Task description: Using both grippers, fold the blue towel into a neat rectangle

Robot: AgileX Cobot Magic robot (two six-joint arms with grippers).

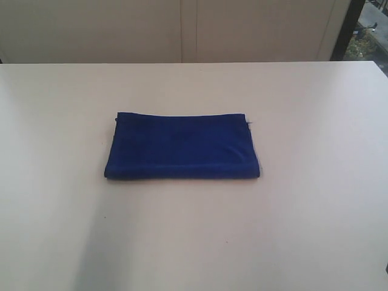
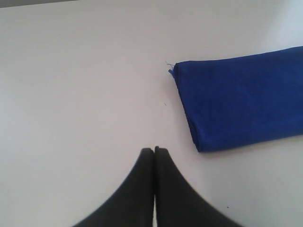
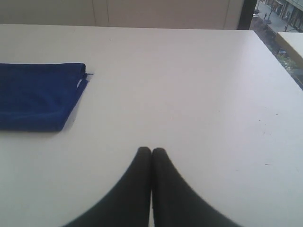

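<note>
Now the towel (image 1: 182, 147) lies folded into a flat rectangle at the middle of the table (image 1: 60, 121). Its long sides run from 9 to 3 o'clock in the exterior view. A loose thread (image 1: 249, 125) sticks out at its 2 o'clock corner, and a small white tag (image 3: 79, 83) shows on the short edge there. The left gripper (image 2: 154, 150) hangs over bare table, fingers pressed together on nothing, apart from the towel. The right gripper (image 3: 151, 150) is likewise pinched together and empty, clear of the cloth.
</note>
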